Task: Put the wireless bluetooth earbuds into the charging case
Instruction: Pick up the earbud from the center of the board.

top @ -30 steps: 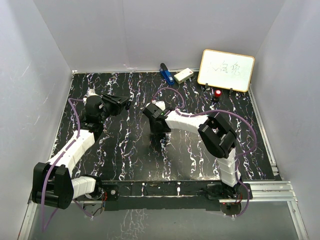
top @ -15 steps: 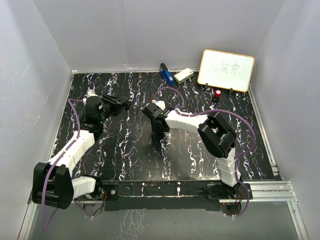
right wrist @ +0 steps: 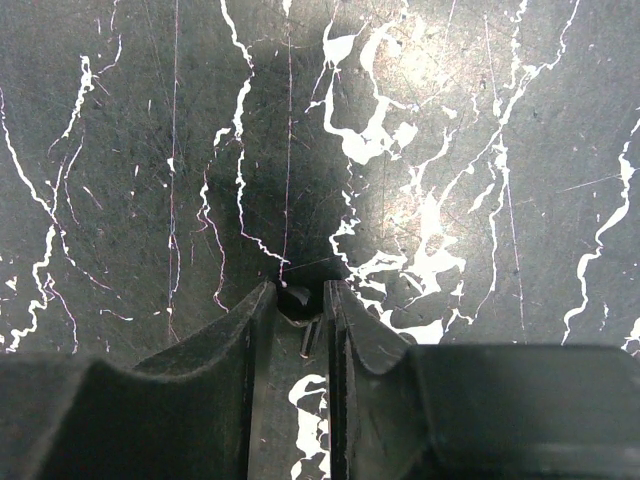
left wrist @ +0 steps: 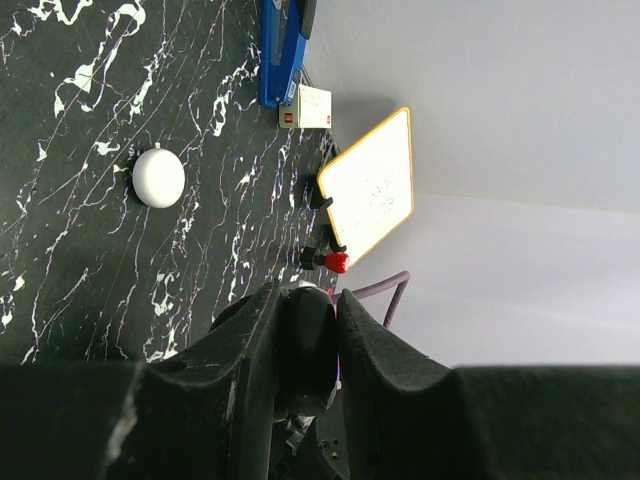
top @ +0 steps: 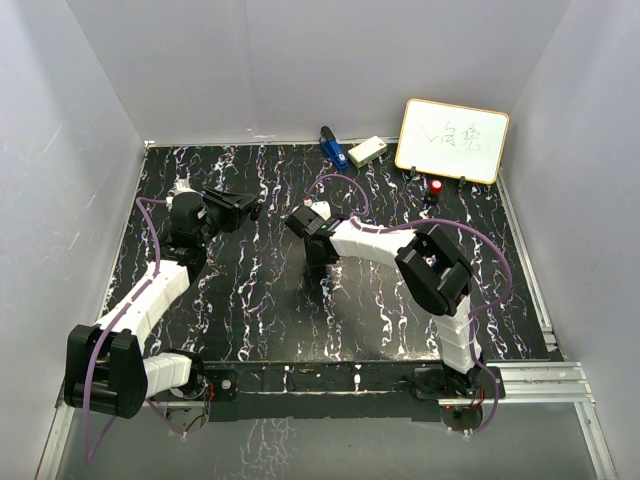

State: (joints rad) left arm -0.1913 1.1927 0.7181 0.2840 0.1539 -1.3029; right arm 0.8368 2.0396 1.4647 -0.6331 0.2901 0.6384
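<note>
The right gripper (right wrist: 298,292) points down at the black marbled table (right wrist: 480,150). Its jaws stand narrow, one on each side of a tiny dark piece that I take for the dark earbud (right wrist: 295,301). The fingers seem to touch it on both sides, so I judge it is pinched, with the piece low at the table surface.

The left gripper (left wrist: 305,295) hangs over the left part of the table with its jaws clenched. Something dark shows in the slit between them, most likely the charging case, held there.

Ahead of this gripper, well apart from it, something else lies on the table, a small white round puck. It looks smooth on top. Further back are the blue object (left wrist: 285,50), the cream box (left wrist: 312,105) just beside it, and the whiteboard (left wrist: 370,185).

So the task is at an early step, in my judgement: one earbud is being picked up and none is in the case. The white earbud I cannot find in any view. Carrying, opening the case if needed, and both insertions are left.
</note>
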